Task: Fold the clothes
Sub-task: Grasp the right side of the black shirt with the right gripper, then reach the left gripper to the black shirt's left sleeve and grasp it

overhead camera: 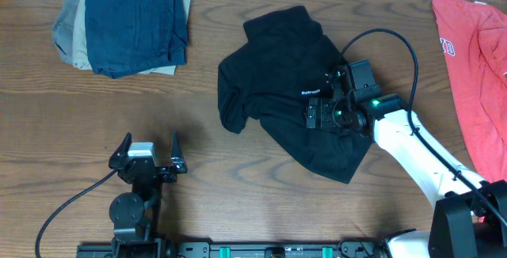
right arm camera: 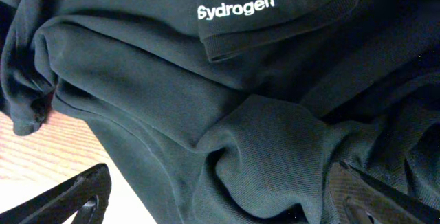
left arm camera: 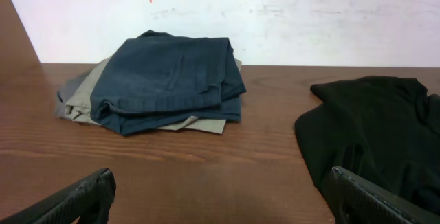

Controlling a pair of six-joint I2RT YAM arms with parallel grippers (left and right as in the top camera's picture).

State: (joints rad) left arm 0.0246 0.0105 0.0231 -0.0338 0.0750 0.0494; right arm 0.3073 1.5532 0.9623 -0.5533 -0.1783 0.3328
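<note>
While left tool (overhead camera: 149, 143) and right tool (right arm camera: 227, 200) gape wide, one black T-shirt (overhead camera: 269, 76), perhaps three folded garments (overhead camera: 131, 24)

A black T-shirt (overhead camera: 277, 92) of soft, thin fabric is laid crumpled and unfolded on the desk (overhead camera: 238, 187), right of centre. It is gathered into an irregular heap. One lobe is extended toward the far edge, a second is spread to the left, and a pointed corner is directed toward the near right. The cloth is doubled over itself in several thick, rounded folds. A hemmed edge is turned up on top of the heap, and white lettering (right arm camera: 236, 7) is printed just beside that hem. In the right wrist view, bare wood is exposed beside a bunched edge.
</note>
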